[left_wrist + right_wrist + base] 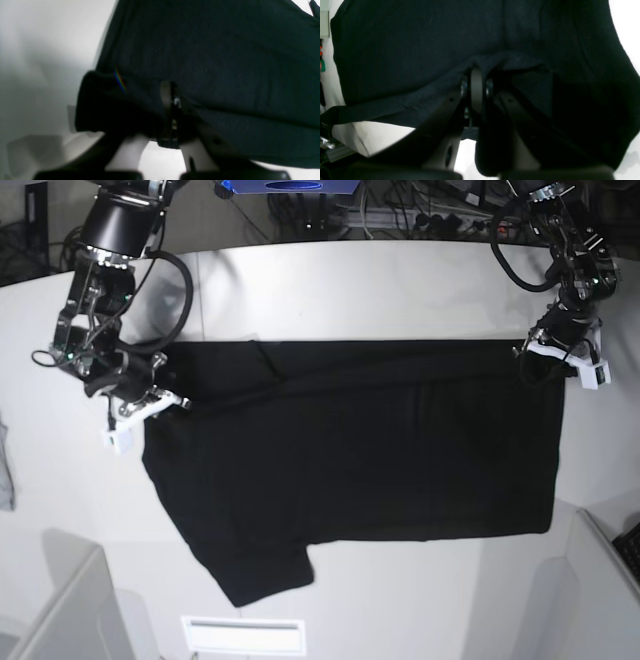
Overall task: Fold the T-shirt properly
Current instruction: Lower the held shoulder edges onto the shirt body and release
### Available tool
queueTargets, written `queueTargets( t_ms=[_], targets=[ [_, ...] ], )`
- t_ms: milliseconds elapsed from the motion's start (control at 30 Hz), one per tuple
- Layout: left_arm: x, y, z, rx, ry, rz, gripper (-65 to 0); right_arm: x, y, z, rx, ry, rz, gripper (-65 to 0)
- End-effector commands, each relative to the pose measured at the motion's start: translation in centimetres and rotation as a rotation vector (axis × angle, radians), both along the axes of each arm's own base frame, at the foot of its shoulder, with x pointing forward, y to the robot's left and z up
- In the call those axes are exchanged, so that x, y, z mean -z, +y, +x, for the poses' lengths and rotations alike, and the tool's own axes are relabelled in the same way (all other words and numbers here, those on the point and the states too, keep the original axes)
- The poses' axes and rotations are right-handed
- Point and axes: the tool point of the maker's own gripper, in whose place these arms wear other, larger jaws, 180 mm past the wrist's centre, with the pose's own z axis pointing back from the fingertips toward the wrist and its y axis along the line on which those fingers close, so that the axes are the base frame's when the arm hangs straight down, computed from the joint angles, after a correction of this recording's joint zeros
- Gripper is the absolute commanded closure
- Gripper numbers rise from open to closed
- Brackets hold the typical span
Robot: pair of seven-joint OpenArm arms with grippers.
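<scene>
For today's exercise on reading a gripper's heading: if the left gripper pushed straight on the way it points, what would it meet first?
The black T-shirt: the left gripper is already shut on its edge, so more cloth lies directly ahead.

T-shirt (pixel 380 450): black cloth, matt, fine knit weave, soft with shallow creases; plain side up; doubled hem thicker where pinched in the left tool (pixel 171 105).
Left tool: matt black plastic fingers, pale smooth plastic shells behind, small bright metal screw.
Right tool (pixel 476 87): same matt black plastic, slight sheen on the rounded pad, metal fasteners either side.
Counter (pixel 400 290): white, smooth, low-gloss finish.
</scene>
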Motion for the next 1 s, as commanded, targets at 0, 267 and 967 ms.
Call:
queueTargets(
  t_ms=[0, 267, 967],
  targets=[
    [-1.3, 0.8, 1.0, 0.003, -0.035, 0.04, 0.0, -1.4, -0.9, 1.6, 0.007, -0.053, -0.012, 0.0],
    [-1.1, 1.9, 2.5, -0.006, -0.011, 0.115, 0.0, -1.1, -1.7, 3.5, 0.015, -0.03, -0.001, 0.0],
    [1.9, 1.7, 6.6, 0.036, 0.051, 0.045, 0.0, 0.6, -1.2, 4.7, 0.002, -0.006, -0.004, 0.0]
  ],
)
